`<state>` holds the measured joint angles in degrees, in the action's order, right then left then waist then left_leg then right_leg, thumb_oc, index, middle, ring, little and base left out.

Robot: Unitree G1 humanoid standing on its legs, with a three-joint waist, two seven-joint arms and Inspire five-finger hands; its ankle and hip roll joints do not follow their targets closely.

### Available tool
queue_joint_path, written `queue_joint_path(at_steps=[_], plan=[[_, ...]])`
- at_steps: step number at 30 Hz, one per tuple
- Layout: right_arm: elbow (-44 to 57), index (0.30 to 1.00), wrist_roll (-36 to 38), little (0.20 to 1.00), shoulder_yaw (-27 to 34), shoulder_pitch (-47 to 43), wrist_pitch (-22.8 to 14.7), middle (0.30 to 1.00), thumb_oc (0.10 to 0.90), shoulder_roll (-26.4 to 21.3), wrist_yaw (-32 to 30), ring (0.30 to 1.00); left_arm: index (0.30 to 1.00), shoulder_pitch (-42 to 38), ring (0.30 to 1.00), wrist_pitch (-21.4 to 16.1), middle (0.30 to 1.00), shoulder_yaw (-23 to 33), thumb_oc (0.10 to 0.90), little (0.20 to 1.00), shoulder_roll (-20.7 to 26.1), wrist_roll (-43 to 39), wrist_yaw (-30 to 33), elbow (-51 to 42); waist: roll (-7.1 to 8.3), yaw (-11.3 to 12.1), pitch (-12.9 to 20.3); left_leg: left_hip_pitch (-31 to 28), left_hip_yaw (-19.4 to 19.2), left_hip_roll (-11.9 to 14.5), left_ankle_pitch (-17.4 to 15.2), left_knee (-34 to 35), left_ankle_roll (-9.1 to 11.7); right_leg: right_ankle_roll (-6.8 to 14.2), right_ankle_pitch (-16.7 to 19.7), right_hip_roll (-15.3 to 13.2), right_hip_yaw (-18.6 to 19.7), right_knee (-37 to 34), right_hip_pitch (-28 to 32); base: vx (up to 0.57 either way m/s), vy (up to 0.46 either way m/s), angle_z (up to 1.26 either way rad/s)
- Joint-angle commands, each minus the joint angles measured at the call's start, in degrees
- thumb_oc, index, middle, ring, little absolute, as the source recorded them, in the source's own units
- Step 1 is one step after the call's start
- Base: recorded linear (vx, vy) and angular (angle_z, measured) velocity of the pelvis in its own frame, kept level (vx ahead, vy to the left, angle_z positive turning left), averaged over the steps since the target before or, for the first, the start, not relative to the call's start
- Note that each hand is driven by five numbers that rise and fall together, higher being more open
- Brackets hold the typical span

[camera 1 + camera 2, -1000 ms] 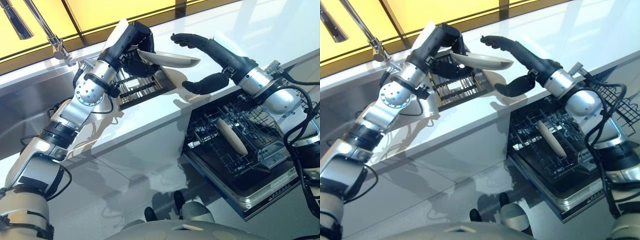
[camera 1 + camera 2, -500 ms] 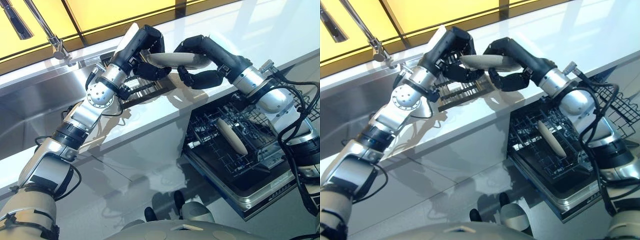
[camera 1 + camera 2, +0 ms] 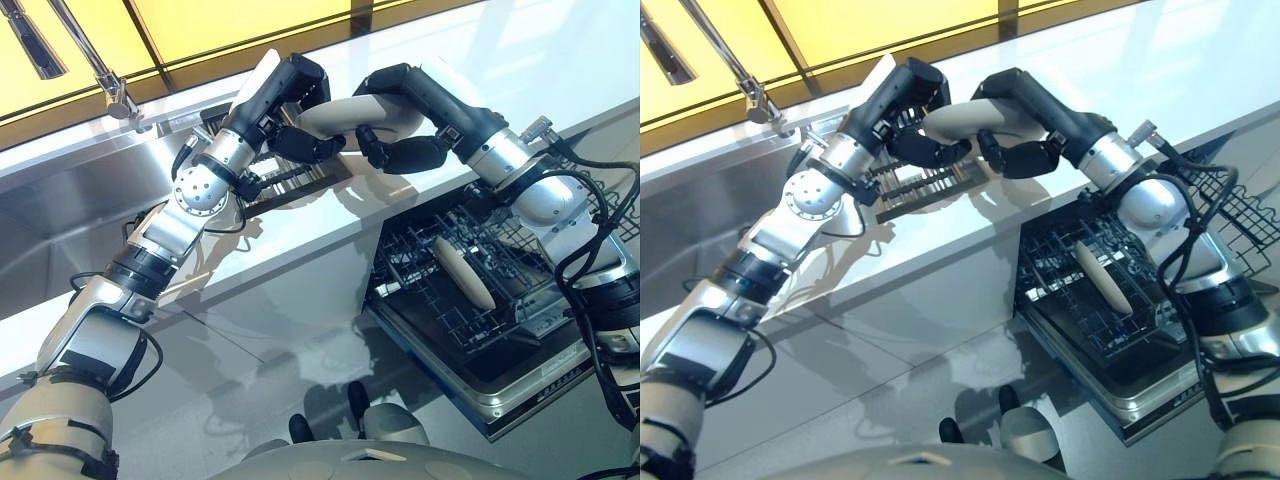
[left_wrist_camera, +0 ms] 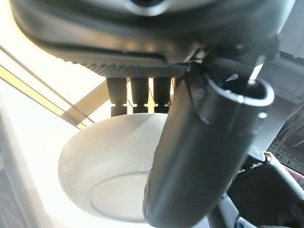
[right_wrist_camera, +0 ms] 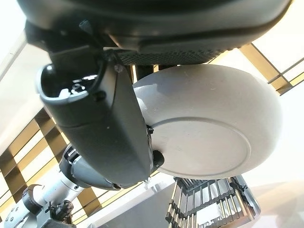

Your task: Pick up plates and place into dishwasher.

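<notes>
The open dishwasher's lower rack (image 3: 470,300) sits pulled out below the white countertop (image 3: 330,230); one pale plate (image 3: 463,275) stands on edge among its wires. In the sink's right end, a dark slatted dish rack (image 3: 290,178) lies just under my two hands; I cannot tell whether it holds anything.

The plate in hand (image 3: 350,115), a shallow off-white one, is above the countertop, over the dish rack, well apart from the dishwasher rack. Both my hands are on it. My left hand (image 3: 290,100) grips its one edge, fingers (image 4: 137,92) over the rim and thumb across its underside. My right hand (image 3: 400,120) is clenched on the opposite edge, fingers curled over the top, thumb (image 5: 104,128) pressed against the base.

Against half a second ago, the plate is tipped somewhat more, showing more of its pale face. The left hand is placed as it was; the right hand's fingers wrap further over the rim.

Both arms reach out over the countertop, wrists meeting at the plate.
</notes>
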<state>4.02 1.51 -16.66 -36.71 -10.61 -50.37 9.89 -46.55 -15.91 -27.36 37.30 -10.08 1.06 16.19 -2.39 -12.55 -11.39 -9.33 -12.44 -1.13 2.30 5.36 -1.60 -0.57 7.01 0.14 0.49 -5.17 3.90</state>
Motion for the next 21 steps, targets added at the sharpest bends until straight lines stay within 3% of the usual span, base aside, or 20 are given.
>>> queue_joint_path(at_steps=[1, 10, 15, 21], plan=[[-3.43, 0.300, 0.64, 0.200, 3.15, -4.87, -4.25, 0.300, 0.100, 1.45, -4.04, 0.300, 0.900, -7.04, 0.900, -2.68, 0.900, 0.73, 0.800, 0.900, 0.96, -2.38, 3.56, -1.67, 0.69, 1.33, 9.33, -0.14, 3.12, -0.26, -5.49, -1.02, 0.87, 5.51, -7.34, 1.70, 0.43, 4.81, 0.21, 0.00, 0.000, 0.00], [-4.43, 0.300, -1.04, 0.200, 5.67, -2.53, -5.78, 0.300, 0.100, -1.10, -6.47, 0.300, 0.900, -5.10, 0.900, -2.34, 0.900, 2.92, 0.800, 0.900, 3.13, 0.52, 5.78, 0.65, 0.81, 1.28, 9.31, -0.19, 3.07, -0.17, -5.55, -1.23, 0.88, 5.42, -7.47, 1.77, 0.41, 4.88, 0.30, 0.00, 0.000, 0.00], [-5.24, 0.300, -2.36, 0.200, 8.78, -0.12, -7.39, 0.300, 0.100, -3.01, -8.46, 0.300, 0.900, -3.48, 0.900, -4.04, 0.900, 4.71, 0.800, 0.900, 4.85, 1.87, 7.16, 4.95, 0.95, 0.89, 9.39, -0.23, 2.84, -0.09, -5.64, -1.35, 0.89, 5.48, -7.42, 1.85, 0.65, 4.97, 0.18, 0.00, 0.000, 0.00], [-6.16, 0.300, -4.88, 0.200, 13.86, 4.20, -8.17, 0.300, 0.100, -7.89, -10.79, 0.300, 0.900, -0.69, 0.900, -3.06, 0.900, 7.91, 0.800, 0.900, 6.82, 1.08, 6.64, 7.98, 1.17, 0.22, 9.48, -0.33, 2.38, 0.13, -5.79, -1.56, 1.02, 5.59, -7.41, 1.95, 0.75, 5.04, 0.12, 0.00, 0.000, 0.00]])
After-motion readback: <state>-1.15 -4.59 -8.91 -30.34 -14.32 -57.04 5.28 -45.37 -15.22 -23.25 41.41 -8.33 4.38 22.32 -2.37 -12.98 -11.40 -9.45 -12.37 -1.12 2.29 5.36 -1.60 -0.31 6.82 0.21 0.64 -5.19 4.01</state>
